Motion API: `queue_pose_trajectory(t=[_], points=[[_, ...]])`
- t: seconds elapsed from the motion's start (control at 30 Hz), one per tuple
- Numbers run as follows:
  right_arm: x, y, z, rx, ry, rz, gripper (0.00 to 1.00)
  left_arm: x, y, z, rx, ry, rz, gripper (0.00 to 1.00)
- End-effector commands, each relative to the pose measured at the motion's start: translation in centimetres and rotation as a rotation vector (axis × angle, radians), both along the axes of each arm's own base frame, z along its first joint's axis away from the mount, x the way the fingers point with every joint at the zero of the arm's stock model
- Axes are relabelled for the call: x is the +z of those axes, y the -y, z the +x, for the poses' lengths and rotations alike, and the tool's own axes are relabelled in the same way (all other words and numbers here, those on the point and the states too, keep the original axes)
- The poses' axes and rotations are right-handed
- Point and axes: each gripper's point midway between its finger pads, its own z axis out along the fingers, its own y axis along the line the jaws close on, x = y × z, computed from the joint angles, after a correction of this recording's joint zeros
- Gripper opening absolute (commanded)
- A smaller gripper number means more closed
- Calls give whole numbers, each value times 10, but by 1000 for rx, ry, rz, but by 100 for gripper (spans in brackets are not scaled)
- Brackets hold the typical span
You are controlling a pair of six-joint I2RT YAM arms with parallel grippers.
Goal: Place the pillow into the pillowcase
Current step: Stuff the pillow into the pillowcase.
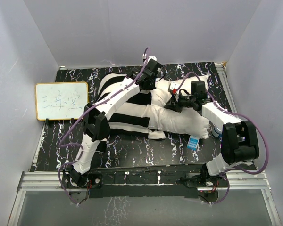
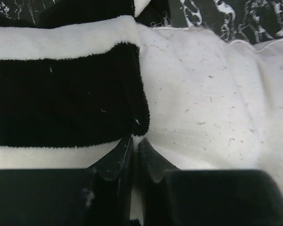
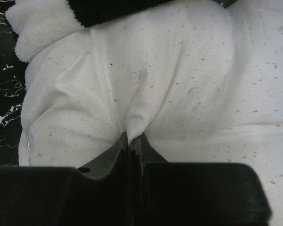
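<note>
The white pillow (image 1: 184,120) lies across the middle of the table, its left part inside the black-and-white striped pillowcase (image 1: 127,110). My left gripper (image 1: 147,84) reaches over to the case's open edge at the far side. In the left wrist view its jaws (image 2: 135,141) are pinched on the fuzzy hem of the pillowcase (image 2: 61,94), right beside the bare pillow (image 2: 203,94). My right gripper (image 1: 173,104) sits on the exposed part of the pillow. In the right wrist view it (image 3: 132,139) is shut on a puckered fold of pillow fabric (image 3: 155,70), with the pillowcase edge (image 3: 113,9) above.
A small whiteboard (image 1: 61,100) with writing leans at the table's left edge. A small blue-and-white item (image 1: 193,142) lies just in front of the pillow's near right corner. White walls enclose the black marbled table (image 1: 132,150) on three sides.
</note>
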Motion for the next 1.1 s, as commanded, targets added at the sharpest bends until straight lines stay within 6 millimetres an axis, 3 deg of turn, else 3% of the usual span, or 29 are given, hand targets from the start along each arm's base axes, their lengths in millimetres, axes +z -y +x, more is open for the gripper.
queue_pose_trajectory(t=[0.0,0.1,0.17,0.27,0.33,0.37,0.47,0.6,0.67,0.7,0.73,0.77,0.8,0.83,0.9,1.07], points=[[-8,-3,-30,57,-108,-16,8,6,-20,10,-10,47,136,0],[26,4,-29,91,-85,14,15,29,-8,5,-112,86,85,0],[63,14,-12,77,-2,42,35,56,8,1,-225,166,8,0],[106,32,21,16,130,36,76,100,24,-20,-417,318,-117,0],[115,37,45,-9,189,10,95,117,28,-30,-483,394,-176,0],[116,38,56,-7,202,2,98,121,31,-34,-510,413,-190,0],[92,34,76,29,143,-5,99,128,41,-44,-587,427,-234,0],[33,28,90,49,16,-17,98,140,53,-54,-672,464,-298,0],[15,21,90,46,-29,-3,86,146,60,-55,-705,491,-328,0],[8,14,86,57,-52,4,71,151,64,-54,-717,504,-345,0],[4,8,81,65,-82,15,44,155,67,-52,-722,514,-362,0],[6,2,77,76,-102,40,25,161,71,-47,-722,529,-380,0],[14,-3,74,74,-114,71,13,169,76,-42,-720,546,-402,0],[28,-5,74,47,-136,115,9,176,80,-34,-715,562,-427,0],[82,-7,88,-13,-33,200,8,197,91,-20,-713,597,-495,0],[250,4,90,-124,207,464,8,259,126,6,-742,722,-692,0]])
